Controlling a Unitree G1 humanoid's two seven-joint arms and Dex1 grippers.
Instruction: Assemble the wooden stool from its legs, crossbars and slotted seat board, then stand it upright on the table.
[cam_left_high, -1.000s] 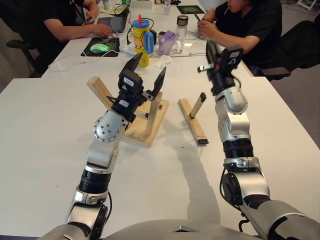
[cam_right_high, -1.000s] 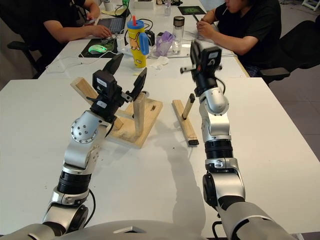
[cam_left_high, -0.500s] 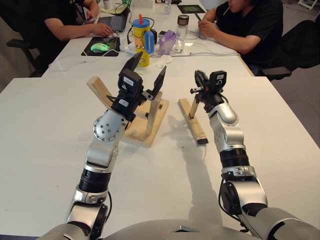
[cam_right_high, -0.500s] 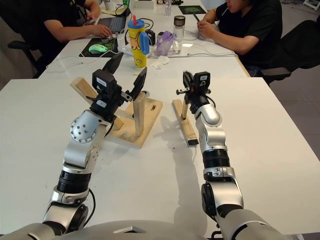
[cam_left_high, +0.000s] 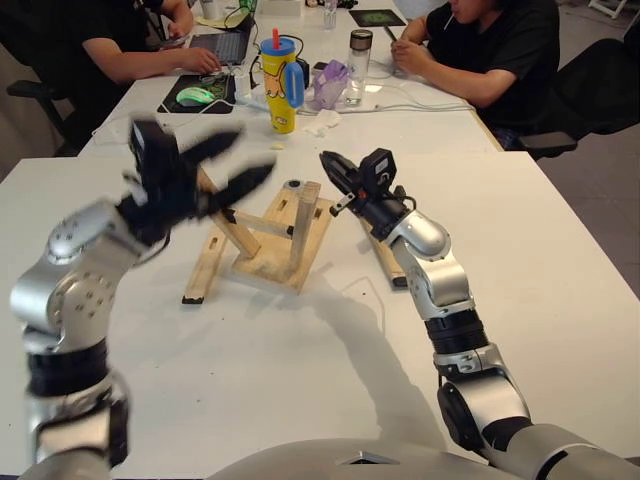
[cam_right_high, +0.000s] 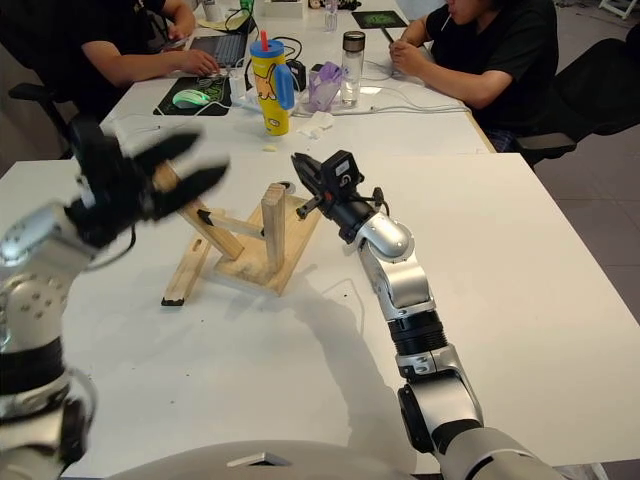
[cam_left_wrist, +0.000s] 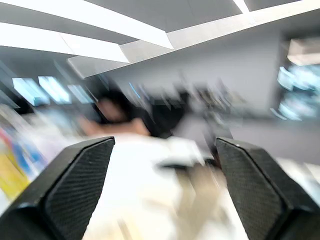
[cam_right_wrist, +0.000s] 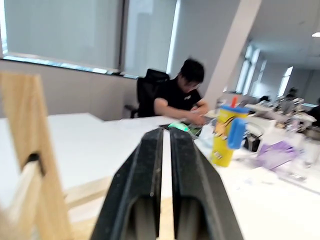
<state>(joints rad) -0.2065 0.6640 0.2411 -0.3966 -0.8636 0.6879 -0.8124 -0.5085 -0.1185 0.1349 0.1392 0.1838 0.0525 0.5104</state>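
Left eye view: the half-built stool (cam_left_high: 283, 243) lies seat-down mid-table (cam_left_high: 300, 380), its square pale-wood legs pointing up. A plank (cam_left_high: 203, 268) lies alongside, running 7 to 1 o'clock.

Left wrist view: the left gripper (cam_left_wrist: 165, 145) gapes wide with ribbed black fingers (cam_left_wrist: 75, 195), empty.

Right wrist view: the right gripper (cam_right_wrist: 166, 131), at the stool's 2 o'clock, is pinched nearly closed and empty.

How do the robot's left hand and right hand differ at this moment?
The left hand is wide open; the right hand is shut. The left hand is raised on the left side of the stool; the right hand points at the stool from its right side. Both hold nothing.
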